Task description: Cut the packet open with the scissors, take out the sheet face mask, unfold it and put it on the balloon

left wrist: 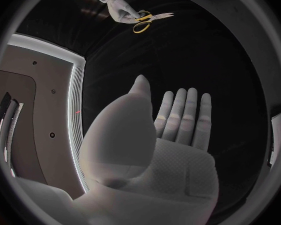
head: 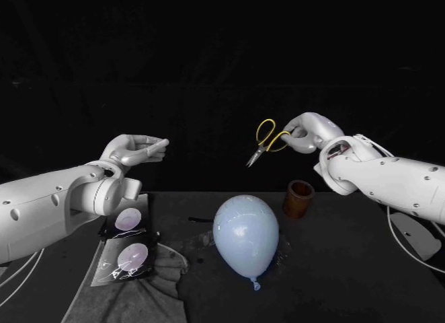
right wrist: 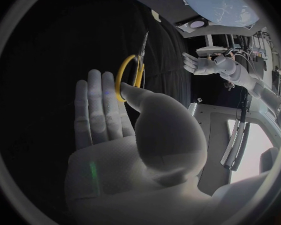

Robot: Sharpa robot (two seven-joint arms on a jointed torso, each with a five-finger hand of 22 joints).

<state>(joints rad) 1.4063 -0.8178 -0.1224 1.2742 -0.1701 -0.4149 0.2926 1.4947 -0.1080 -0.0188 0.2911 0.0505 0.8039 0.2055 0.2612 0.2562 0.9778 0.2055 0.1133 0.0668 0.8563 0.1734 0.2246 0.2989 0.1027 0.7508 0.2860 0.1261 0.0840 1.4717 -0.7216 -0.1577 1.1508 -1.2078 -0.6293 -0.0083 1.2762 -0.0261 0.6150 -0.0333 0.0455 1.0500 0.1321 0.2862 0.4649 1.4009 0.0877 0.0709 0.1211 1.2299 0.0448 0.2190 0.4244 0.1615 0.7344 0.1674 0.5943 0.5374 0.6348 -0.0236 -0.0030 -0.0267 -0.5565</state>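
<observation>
Head view lays out the whole scene: the balloon (head: 246,232), pale blue, smooth and egg-shaped with its knot towards the robot, lies on the dark matte table (head: 358,269), with a brown cylinder (head: 299,198) standing upright just beyond it towards the right arm. Near the left arm lie the packet (head: 126,258) and a second packet (head: 128,219), both flat, dark and glossy, each with a pale round patch; any lettering on them is too small to read. Both hands are raised above the table and well apart from the packets. The right hand (head: 308,130) holds the scissors (head: 268,139) by their yellow looped handles, the thin metal blades together and slanting down towards the left arm. The right wrist view adds what the head camera cannot settle: the thumb lies against one yellow loop while the other fingers (right wrist: 100,105) stand straight and side by side behind it, the blades pointing away from the palm. It also catches the balloon at the circle's rim and the left hand across the gap. The left hand (head: 137,149) looks bunched from the head camera, but the left wrist view shows its palm bare, fingers (left wrist: 184,115) stretched out straight and close together, thumb raised apart from them, nothing in its hold. That same view picks up the right hand and scissors, small, near the rim.
</observation>
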